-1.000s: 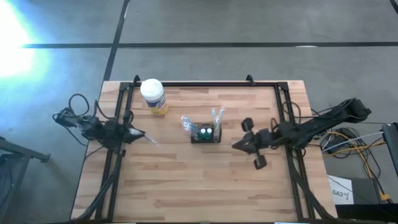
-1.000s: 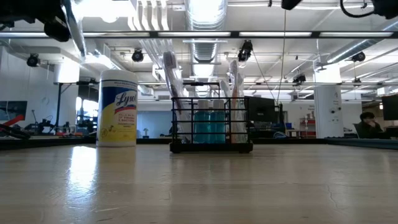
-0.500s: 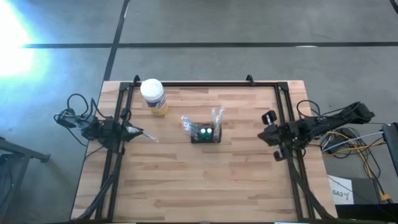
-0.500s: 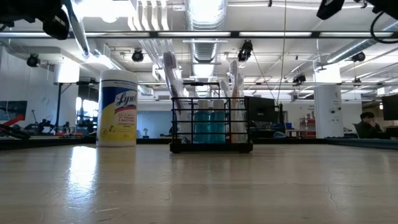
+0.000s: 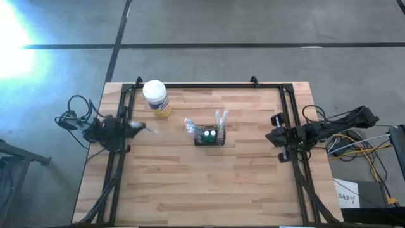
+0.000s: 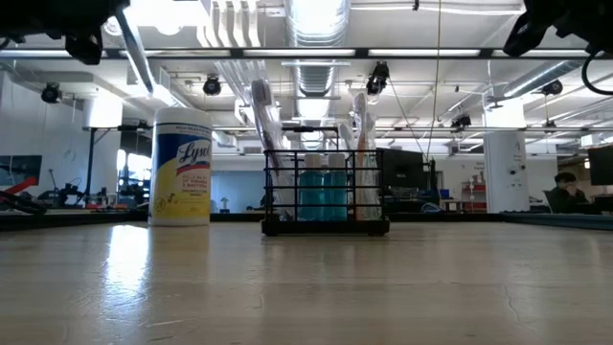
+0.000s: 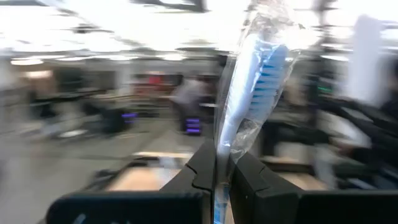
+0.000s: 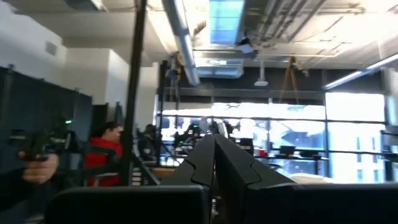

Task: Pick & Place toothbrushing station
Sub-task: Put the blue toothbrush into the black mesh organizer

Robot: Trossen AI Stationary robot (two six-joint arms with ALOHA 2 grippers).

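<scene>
The toothbrushing station (image 5: 209,135), a small black wire holder with toothbrushes and blue items standing in it, rests on its base at the table's middle (image 6: 326,192). My left gripper (image 5: 140,128) hovers at the table's left edge, shut on a plastic-wrapped toothbrush (image 7: 249,93) with blue bristles, well left of the station. My right gripper (image 5: 269,136) hangs shut and empty above the table's right edge; its fingers (image 8: 214,155) close on nothing. My left gripper pinches the wrapped toothbrush by its handle (image 7: 219,158) between its two fingers. The fingers lie about level, pointing toward the table's right, and cross the brush. The bristle end (image 7: 267,68) sticks out above the fingertips, lifted clear of the table.
A yellow jar with a white lid (image 5: 156,98) stands at the far left of the table (image 6: 181,168). Black frame rails (image 5: 202,85) run along the table's far and side edges. People show in the room beyond the table.
My right gripper has drawn back from beside the station toward the table's right edge and sunk a little, staying shut. My left gripper has turned in place, so the brush's free end has swung toward the far edge. The station has kept still.
</scene>
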